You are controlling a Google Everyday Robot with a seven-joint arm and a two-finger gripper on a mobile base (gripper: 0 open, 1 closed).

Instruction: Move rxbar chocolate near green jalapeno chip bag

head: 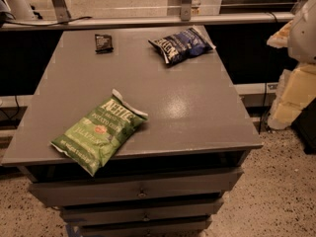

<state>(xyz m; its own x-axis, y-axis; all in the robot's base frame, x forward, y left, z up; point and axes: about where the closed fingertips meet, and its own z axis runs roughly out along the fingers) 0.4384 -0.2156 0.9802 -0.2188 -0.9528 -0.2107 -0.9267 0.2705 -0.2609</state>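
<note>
Reach step, I'd say: gripper (302, 29) at right edge (open) must cross to upper-left rxbar chocolate (103, 43), well apart from green jalapeno chip bag (98, 132).

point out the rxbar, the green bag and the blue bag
rxbar (103, 43), camera view, middle of the black wrapper
green bag (98, 133), camera view, middle of its front
blue bag (181, 44), camera view, middle of its front
gripper: in view at the right edge
</note>
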